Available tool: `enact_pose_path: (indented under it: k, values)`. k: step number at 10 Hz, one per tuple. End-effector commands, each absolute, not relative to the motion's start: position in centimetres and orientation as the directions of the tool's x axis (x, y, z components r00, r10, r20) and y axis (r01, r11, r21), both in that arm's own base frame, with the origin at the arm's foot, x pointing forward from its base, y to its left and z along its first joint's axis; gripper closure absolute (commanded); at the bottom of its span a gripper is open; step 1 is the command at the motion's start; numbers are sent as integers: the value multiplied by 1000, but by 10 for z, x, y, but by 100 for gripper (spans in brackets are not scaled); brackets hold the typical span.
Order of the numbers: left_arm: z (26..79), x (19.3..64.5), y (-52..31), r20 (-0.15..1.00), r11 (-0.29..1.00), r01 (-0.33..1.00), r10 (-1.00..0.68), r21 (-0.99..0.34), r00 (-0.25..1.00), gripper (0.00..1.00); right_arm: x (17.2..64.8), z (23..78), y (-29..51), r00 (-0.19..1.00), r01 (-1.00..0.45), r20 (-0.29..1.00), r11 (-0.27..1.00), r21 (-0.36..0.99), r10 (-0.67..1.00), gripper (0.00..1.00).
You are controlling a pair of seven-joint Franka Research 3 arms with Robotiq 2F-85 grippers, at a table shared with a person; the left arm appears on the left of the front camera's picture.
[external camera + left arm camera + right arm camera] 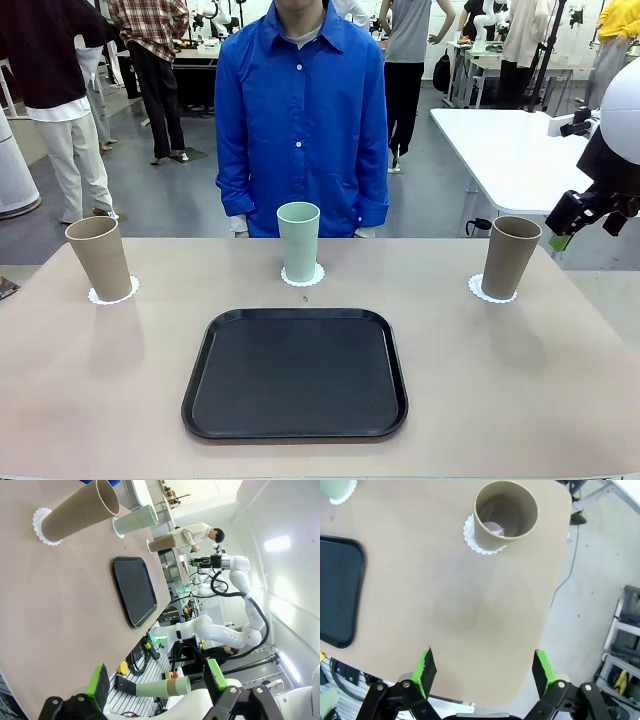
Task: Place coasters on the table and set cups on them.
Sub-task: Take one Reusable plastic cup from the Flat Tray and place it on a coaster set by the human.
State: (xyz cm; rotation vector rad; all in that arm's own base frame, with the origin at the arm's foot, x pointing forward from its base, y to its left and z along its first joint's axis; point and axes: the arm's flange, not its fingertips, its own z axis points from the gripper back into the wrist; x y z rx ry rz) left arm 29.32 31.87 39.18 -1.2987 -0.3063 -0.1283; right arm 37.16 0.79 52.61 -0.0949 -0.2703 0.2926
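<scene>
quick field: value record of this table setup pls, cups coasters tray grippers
cups: three upright, tan cup left, mint cup middle, tan cup right
coasters: one white doily under each cup, e.g.
tray: black tray, nothing on it
left gripper: open, holding nothing
right gripper: open, above the table edge
table: beige

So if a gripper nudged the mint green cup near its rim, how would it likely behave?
The mint green cup is tall with a narrow base, so a high push would probably tip it rather than slide it. It looks thin-walled and possibly empty, so likely light. The paper coaster beneath it may let it skid on the table.
</scene>
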Motion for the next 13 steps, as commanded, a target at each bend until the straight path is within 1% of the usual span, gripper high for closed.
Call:
enact_pose_path:
  k: [1, 7, 8, 9, 10, 11, 12, 13]
  values:
    - [395, 292, 317, 280, 278, 247, 86, -928, 956, 0, 370, 522, 9, 920, -265, 255, 952, -154, 297, 0]
    - [395, 292, 317, 280, 278, 247, 86, -928, 956, 0, 370, 522, 9, 920, -265, 255, 952, -154, 297, 0]
    - [395, 292, 317, 280, 278, 247, 86, -928, 956, 0, 371, 526, 8, 921, -273, 249, 953, -131, 298, 0]
    - [395, 292, 317, 280, 278, 247, 86, -928, 956, 0, 365, 529, -34, 948, -146, 294, 987, 74, 118, 0]
    - [395, 292, 317, 280, 278, 247, 86, -928, 956, 0, 362, 522, -69, 971, -76, 238, 951, 298, 3, 0]
    - [395, 292, 317, 280, 278, 247, 86, -928, 956, 0, 361, 514, -92, 983, -30, 179, 911, 411, -48, 0]
    - [395, 292, 317, 280, 278, 247, 86, -928, 956, 0, 354, 512, -112, 980, -11, 175, 860, 510, -91, 0]
    - [395, 292, 317, 280, 278, 247, 86, -928, 956, 0, 343, 510, -133, 981, -30, 175, 817, 576, -87, 0]
